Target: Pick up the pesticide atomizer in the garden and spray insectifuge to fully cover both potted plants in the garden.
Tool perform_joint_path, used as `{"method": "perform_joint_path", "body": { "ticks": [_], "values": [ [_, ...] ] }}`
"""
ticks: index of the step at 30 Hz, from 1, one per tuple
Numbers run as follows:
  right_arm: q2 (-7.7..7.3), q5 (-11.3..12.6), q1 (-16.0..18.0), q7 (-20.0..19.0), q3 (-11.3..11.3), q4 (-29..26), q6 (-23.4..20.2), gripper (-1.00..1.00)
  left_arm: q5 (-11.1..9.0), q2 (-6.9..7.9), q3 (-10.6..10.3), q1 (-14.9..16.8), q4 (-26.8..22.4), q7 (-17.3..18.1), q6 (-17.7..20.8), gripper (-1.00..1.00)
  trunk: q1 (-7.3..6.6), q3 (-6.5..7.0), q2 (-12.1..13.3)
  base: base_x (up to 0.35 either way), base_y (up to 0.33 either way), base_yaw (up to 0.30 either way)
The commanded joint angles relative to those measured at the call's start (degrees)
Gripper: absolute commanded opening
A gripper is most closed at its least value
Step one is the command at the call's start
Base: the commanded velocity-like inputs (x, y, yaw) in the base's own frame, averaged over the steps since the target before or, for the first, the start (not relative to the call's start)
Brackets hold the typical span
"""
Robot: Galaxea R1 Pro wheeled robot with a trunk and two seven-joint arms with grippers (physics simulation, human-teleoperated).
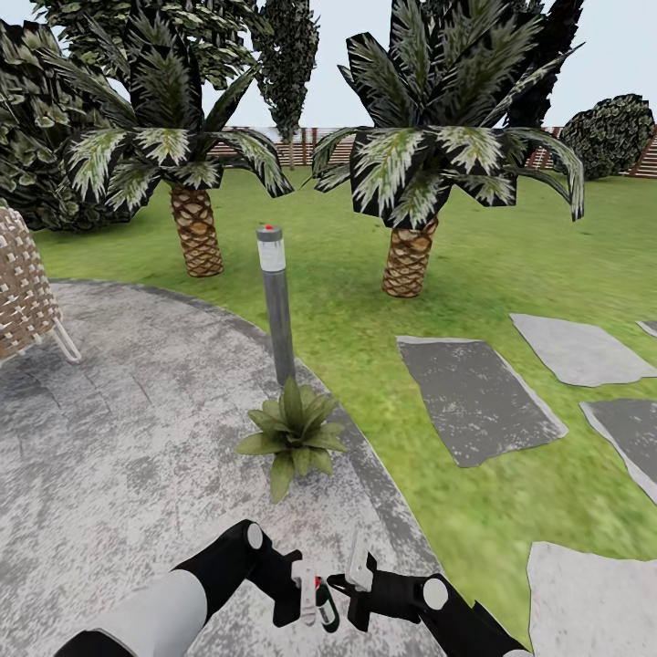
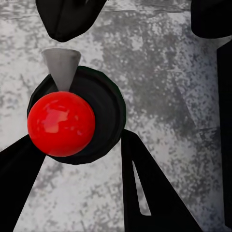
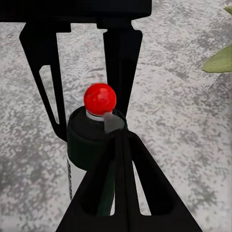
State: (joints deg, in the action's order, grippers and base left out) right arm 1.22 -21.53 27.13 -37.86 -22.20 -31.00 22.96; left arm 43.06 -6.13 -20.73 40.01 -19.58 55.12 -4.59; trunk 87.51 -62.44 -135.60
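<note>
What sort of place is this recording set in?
A simulated garden: a green lawn with palms, a round grey paved patio, stepping slabs and a wooden fence behind. A low potted plant sits by a bollard lamp.

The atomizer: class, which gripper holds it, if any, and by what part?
The left gripper holds the pesticide atomizer by its dark body, its fingers on either side. The right gripper is close beside it; whether it grips cannot be told.
</note>
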Motion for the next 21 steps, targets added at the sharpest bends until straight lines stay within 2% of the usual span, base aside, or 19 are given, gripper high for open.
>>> {"method": "perform_joint_path", "body": {
  "ticks": [1, 12, 21],
  "values": [
    [0.01, -0.5, 0.0, 0.1, 0.1, 0.0, 0.3, -1.0, 0.5, -0.02, 0.1, 0.0, -0.1, 0.1, -0.5, -1.0, -0.01, -0.05, 0.0, 0.0, 0.0, 0.0],
    [0.01, -0.5, 0.0, 0.1, 0.1, 0.0, 0.3, -1.0, 0.5, -0.87, 0.1, 0.1, -0.1, 0.1, -0.5, -1.0, -0.01, -0.05, 0.0, 0.0, 0.0, 0.0],
    [0.01, -0.5, 0.0, 0.1, 0.1, 0.0, 0.3, -1.0, 0.6, -0.51, -0.1, 0.1, 0.0, 0.1, -0.5, -1.0, -0.01, -0.05, 0.0, 0.0, 0.0, 0.0]
  ]
}}
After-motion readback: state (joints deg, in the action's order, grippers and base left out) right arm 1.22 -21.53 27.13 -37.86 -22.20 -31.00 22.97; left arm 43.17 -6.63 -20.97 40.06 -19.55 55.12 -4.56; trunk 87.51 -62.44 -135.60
